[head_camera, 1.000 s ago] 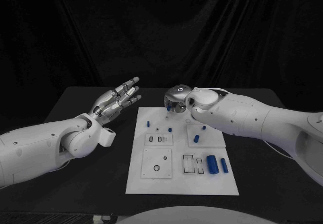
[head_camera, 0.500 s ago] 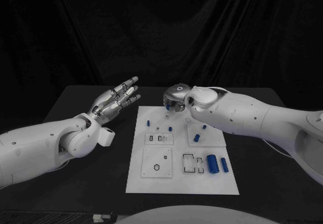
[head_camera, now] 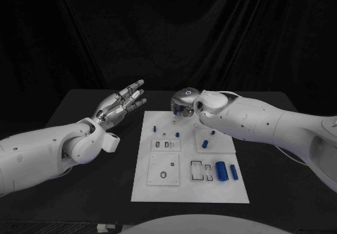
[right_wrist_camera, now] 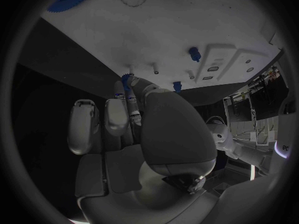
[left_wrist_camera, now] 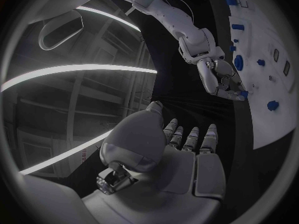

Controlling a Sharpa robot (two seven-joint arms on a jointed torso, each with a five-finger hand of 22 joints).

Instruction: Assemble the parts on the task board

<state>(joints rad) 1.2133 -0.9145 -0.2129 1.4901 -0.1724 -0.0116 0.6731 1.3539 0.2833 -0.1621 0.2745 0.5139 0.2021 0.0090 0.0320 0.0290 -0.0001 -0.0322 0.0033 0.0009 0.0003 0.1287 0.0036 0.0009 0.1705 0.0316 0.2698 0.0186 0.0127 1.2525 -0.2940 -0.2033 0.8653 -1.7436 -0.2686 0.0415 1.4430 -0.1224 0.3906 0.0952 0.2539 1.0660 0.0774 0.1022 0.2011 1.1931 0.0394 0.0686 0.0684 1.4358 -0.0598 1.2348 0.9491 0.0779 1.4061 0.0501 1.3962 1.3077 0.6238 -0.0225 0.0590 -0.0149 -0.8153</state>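
R hand (right_wrist_camera: 134, 134) pinches small blue part (right_wrist_camera: 126, 79) (fingertips) over task board (right_wrist_camera: 187, 30).

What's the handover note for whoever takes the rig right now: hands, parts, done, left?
Left hand: open, fingers spread, raised off the board's left side, holding nothing.
Right hand: over the far edge of the task board, fingers pinching a small blue part at their tips.
Parts: two blue cylinders lie side by side at the right, near end; two blue pieces sit on the right mid plate; small blue pegs stand at the far end.
Done: cannot tell what is already seated.
Left: place the held part, then the loose cylinders, probably.
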